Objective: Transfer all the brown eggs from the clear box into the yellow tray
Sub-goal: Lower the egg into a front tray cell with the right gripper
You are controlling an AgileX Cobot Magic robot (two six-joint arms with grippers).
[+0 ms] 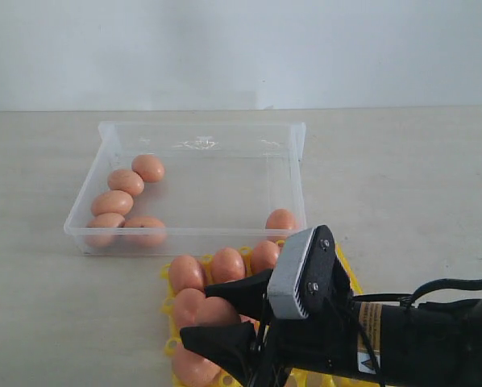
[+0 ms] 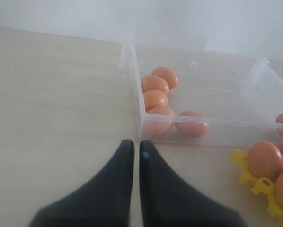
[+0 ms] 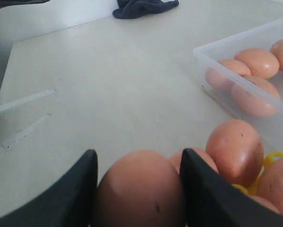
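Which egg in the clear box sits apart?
The egg in the clear box's near-right corner, by the yellow tray; the other five cluster along the left wall.

yellow tray: mostly hidden by right arm | cut off below

No readable text; the arm's label is too blurred.

A pale beige bench fills the scene, matte and smooth, and meets a plain white wall at its far edge. In the right wrist view, a crumpled dark cloth lies by that wall, and faint light streaks mark the bench. The light is soft and even, with weak shadows.
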